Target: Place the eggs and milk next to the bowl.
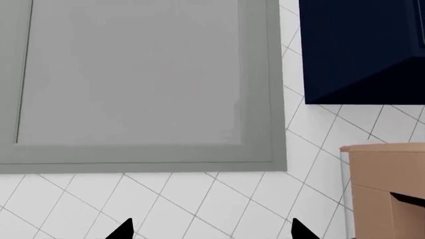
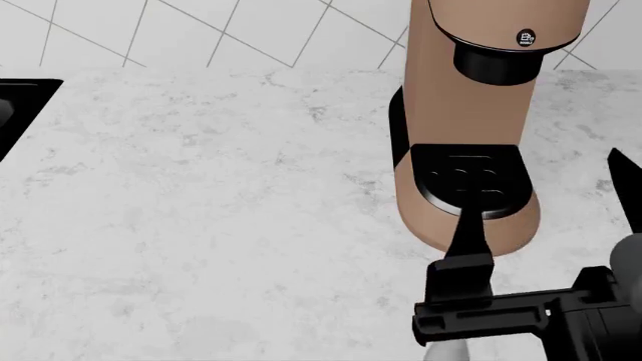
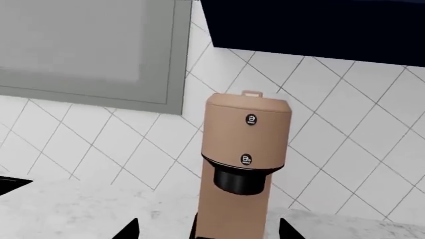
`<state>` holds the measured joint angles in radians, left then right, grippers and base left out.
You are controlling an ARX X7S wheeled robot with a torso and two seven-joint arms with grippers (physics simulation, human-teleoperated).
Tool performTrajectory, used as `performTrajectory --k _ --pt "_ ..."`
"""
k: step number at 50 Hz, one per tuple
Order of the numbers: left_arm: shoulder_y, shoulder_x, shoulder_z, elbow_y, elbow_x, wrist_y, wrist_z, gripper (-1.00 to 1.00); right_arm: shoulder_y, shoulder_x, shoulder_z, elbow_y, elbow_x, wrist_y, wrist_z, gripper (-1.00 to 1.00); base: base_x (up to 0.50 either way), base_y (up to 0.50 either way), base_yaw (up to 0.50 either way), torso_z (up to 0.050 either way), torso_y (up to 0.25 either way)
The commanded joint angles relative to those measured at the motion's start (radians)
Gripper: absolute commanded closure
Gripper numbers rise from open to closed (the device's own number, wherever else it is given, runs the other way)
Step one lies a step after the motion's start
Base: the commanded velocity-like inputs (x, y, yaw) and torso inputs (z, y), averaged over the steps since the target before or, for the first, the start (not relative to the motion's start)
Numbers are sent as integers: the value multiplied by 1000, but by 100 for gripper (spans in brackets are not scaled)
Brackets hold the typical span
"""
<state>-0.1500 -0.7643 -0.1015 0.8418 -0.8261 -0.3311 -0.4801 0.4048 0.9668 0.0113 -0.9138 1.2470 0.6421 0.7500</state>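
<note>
R gripper (image 2: 546, 188) is sitting wide open and empty at ~4 o'clock, in front of the tan appliance (image 2: 467, 135). Eggs, milk and bowl aren't showing in any view. L gripper (image 1: 209, 231) is gaping too, facing the wall tiles (image 1: 199, 199). Prob. best: back off, pan the head around to find the items first.
</note>
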Motion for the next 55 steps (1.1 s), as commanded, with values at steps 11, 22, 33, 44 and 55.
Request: performTrajectory --k 11,22,33,44,55 --pt "29 18 9 -33 19 32 9 -100 -61 -38 -78 10 -58 -17 -59 -100 0 0 0 0 0" --pt "34 18 10 -37 25 38 14 -100 -102 -92 -125 41 -136 -40 -101 -100 0 0 0 0 0" --pt "27 15 13 -37 24 36 12 -100 -136 -130 -165 69 -199 -64 -140 -100 0 0 0 0 0" --pt "6 14 31 -38 24 25 9 -100 -195 -141 -170 83 -244 -104 -165 -100 0 0 0 0 0" --pt "2 24 51 -51 43 31 18 -100 -291 -129 -140 73 -276 -159 -179 -100 0 0 0 0 0"
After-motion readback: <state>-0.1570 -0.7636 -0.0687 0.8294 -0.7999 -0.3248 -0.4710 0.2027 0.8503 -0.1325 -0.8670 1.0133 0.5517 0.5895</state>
